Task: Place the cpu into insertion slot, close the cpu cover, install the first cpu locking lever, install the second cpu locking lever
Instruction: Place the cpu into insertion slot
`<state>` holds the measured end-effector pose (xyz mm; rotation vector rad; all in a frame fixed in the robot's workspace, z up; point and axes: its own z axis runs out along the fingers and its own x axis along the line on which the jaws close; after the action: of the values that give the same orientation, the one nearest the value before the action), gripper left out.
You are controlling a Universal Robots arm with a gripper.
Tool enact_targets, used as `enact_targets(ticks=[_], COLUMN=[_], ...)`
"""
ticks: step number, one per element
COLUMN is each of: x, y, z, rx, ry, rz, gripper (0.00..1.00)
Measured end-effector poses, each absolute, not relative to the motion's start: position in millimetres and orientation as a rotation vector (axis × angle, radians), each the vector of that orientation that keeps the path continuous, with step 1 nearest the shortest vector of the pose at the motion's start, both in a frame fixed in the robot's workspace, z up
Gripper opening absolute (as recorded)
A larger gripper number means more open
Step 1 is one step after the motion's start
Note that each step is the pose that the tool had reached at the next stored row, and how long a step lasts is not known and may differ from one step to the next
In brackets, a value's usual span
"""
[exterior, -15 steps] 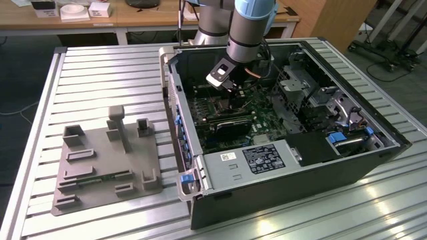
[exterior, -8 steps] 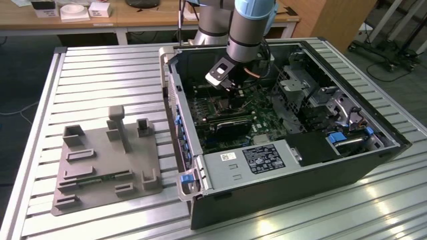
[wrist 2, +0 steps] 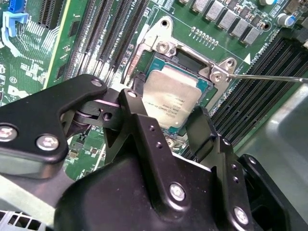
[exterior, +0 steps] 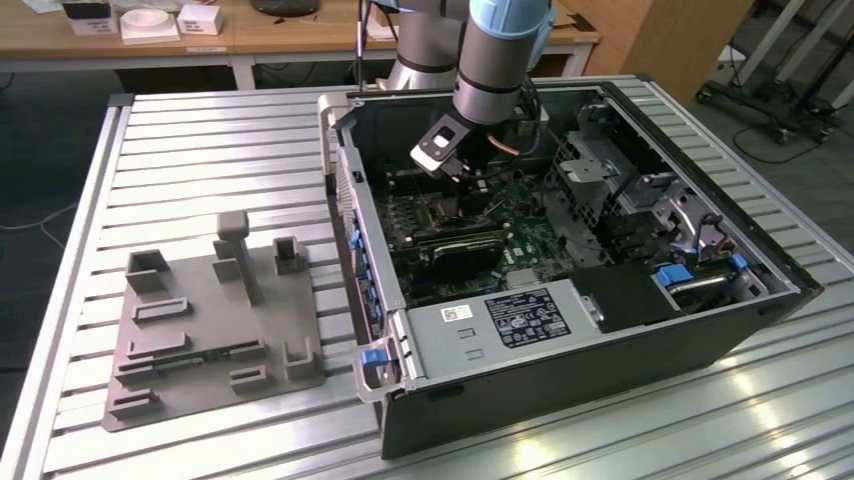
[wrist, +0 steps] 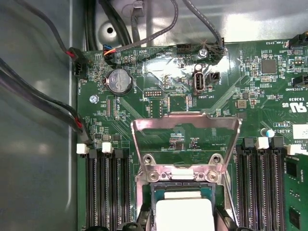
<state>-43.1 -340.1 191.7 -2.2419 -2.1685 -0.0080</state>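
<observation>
The cpu (wrist 2: 173, 94), a flat silver square, lies level in the insertion slot (wrist 2: 192, 60) with green board edging around it. My gripper (wrist 2: 166, 103) is directly over it, its black fingers (wrist 2: 137, 115) pressed against two opposite edges of the chip. In the first wrist view the cpu (wrist: 184, 211) sits between the same fingertips (wrist: 143, 219). The cpu cover (wrist: 185, 122), a silver frame with a large window, stands swung open behind the slot. A thin locking lever (wrist 2: 269, 77) sticks out sideways from the socket corner. In the exterior view the gripper (exterior: 461, 178) reaches down into the open case.
Long black memory slots (wrist: 108, 192) flank the socket on both sides. A coin battery (wrist: 119, 80) and cable bundles (wrist: 29, 96) lie beyond the cover. A black card (exterior: 461, 250) sits nearer the case front. A grey fixture plate (exterior: 214, 320) rests on the slatted table.
</observation>
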Motion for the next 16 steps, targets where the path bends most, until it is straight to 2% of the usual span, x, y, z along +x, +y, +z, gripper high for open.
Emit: enact_targets(ticks=[16], x=[-42.7], y=[-340.0], z=[191.9], rx=[-2.264], ry=[-2.146], rz=[-0.007], gripper=[0.6])
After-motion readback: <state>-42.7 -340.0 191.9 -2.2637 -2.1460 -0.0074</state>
